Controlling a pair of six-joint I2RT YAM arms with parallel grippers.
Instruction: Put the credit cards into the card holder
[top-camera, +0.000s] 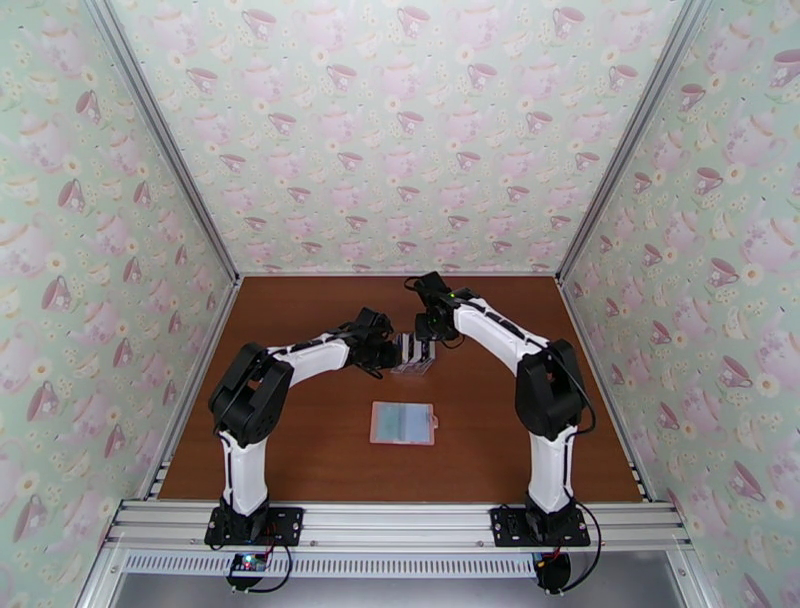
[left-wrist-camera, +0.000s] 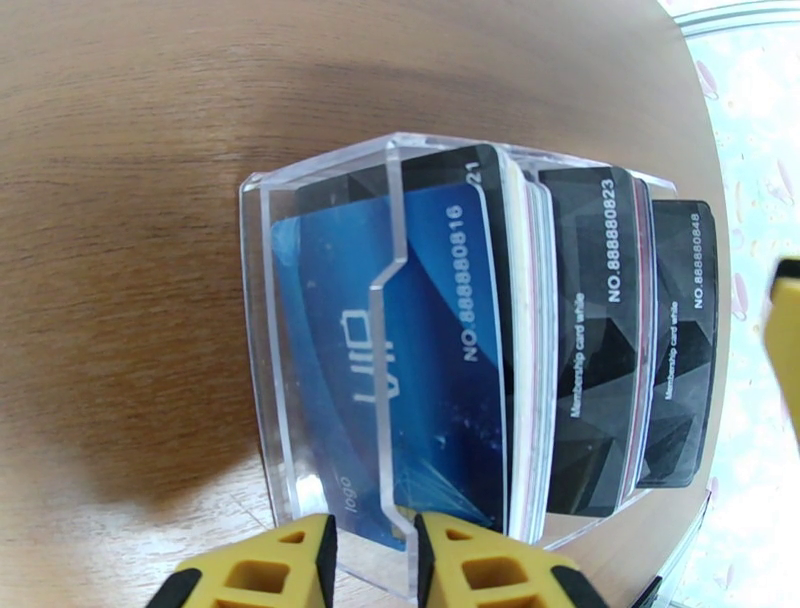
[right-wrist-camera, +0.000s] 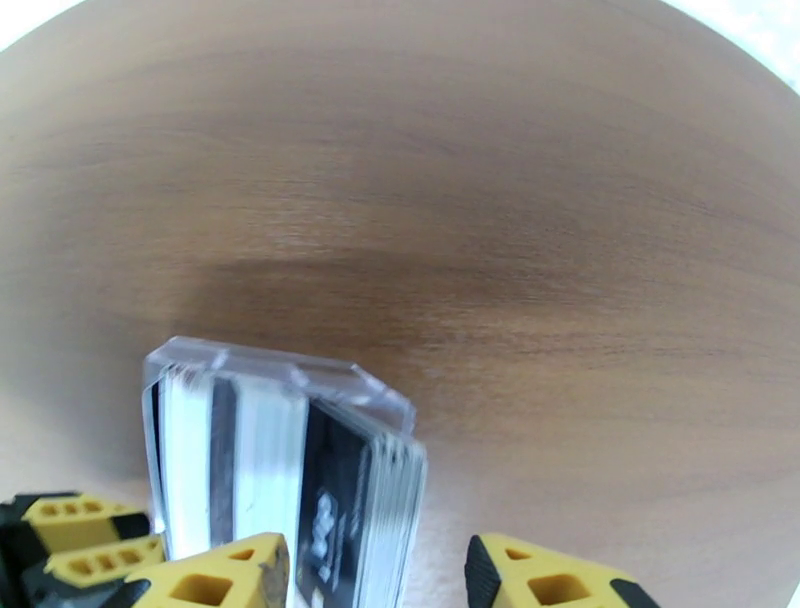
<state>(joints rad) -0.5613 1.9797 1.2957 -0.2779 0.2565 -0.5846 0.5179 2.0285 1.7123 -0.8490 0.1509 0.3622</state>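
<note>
Pink card holder (top-camera: 403, 423) lies flat, long axis L-R.

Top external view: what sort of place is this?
Most likely a purpose-built robot test booth, not a real room: teacup wallpaper panels set in an aluminium frame box in a wooden table, and the left arm and right arm are bolted to a metal rail at its near edge.

This is a robot test booth, a lab rig and no home. A brown wood-grain tabletop (top-camera: 300, 440) sits boxed in by teacup-print panels (top-camera: 400, 130). Aluminium frame posts (top-camera: 165, 140) rise from its far corners, and along its near edge the left arm (top-camera: 250, 400) and right arm (top-camera: 545, 400) are bolted to a slotted aluminium rail (top-camera: 400, 525).
</note>
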